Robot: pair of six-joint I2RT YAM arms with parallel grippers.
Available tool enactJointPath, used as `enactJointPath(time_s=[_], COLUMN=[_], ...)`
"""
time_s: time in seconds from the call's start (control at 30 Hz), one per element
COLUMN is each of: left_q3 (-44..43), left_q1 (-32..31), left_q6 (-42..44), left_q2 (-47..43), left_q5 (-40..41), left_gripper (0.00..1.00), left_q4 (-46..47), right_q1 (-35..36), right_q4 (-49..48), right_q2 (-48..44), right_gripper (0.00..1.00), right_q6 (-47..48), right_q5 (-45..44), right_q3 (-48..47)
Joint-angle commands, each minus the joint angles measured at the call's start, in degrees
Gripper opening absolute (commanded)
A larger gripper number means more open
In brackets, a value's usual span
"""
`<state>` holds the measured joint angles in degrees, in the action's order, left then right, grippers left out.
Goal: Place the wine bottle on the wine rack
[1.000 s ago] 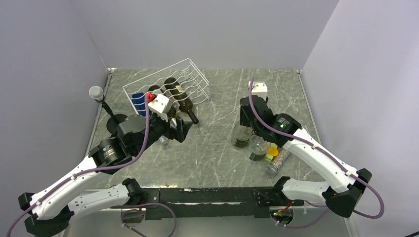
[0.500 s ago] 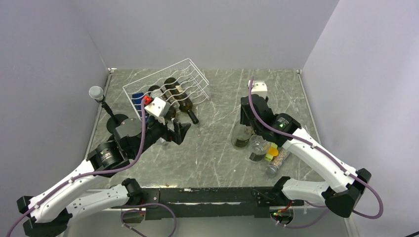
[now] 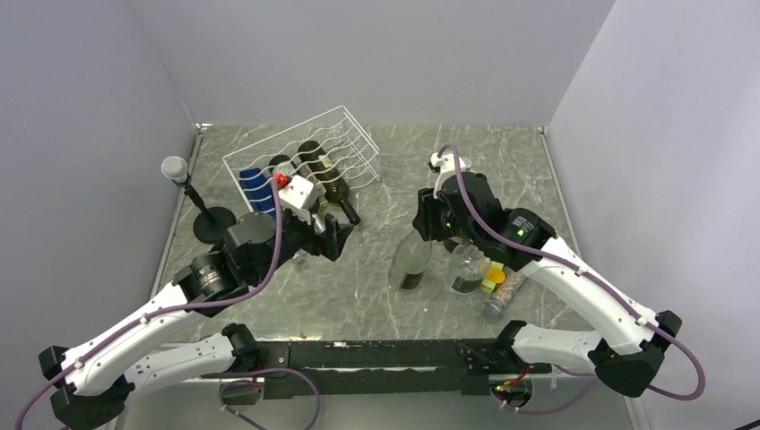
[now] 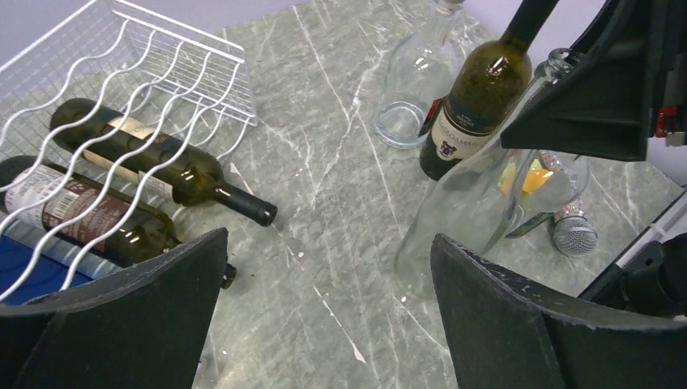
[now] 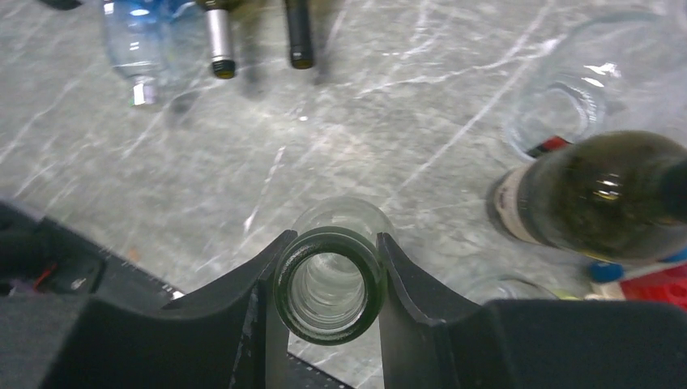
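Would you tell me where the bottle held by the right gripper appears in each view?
Top: bottle, centre, tilted.
Left wrist: centre-right, tilted.
Right wrist: its mouth, bottom centre.
Shared landmark: dark neck jutting from the rack.

Rack at the back left, bottle cluster at the right.
The white wire wine rack [image 3: 351, 141] sits at the back left of the grey marbled table [image 3: 376, 287], with dark glass bottles [image 3: 315, 166] and a blue plastic bottle [image 3: 255, 190] lying in it. A black round-based microphone stand [image 3: 213, 224] stands just before its left end. The pale clear glass wine bottle [image 3: 410, 262] tilts mid-table, left of a dark labelled glass bottle [image 4: 470, 113] and a clear glass bottle [image 4: 413, 93]. A silver-headed microphone [image 4: 573, 235] lies before those.
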<state>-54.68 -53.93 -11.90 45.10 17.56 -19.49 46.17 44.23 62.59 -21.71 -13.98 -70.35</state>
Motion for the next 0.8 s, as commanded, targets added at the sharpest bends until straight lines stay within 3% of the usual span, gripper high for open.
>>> enactJointPath(time_s=[0.0,0.2,0.57,0.77], left_q3=[1.1,1.4,10.9,17.3], left_q1=[0.0,0.0,0.0,-0.1], left_q6=[-2.7,-5.7,-12.0,-11.9], left_q2=[-0.5,-1.7,-4.3,-6.6], left_q5=[-3.3,-3.5,-10.7,-20.8], left_gripper=[0.99,0.99,0.99,0.99], left_q4=[4.1,2.9,9.0,15.3], right_q1=[1.4,5.9,10.3,10.7], right_q4=[-8.7,-6.8,-13.2,-16.0], right_q2=[-3.0,0.0,-0.4,-2.5], right_gripper=[0.00,0.00,0.00,0.00], right_q6=[-0.2,-3.2,-9.3,-10.3], right_q5=[8.9,8.5,9.7,10.8], right_q3=[-6.8,-9.6,-8.9,-9.3])
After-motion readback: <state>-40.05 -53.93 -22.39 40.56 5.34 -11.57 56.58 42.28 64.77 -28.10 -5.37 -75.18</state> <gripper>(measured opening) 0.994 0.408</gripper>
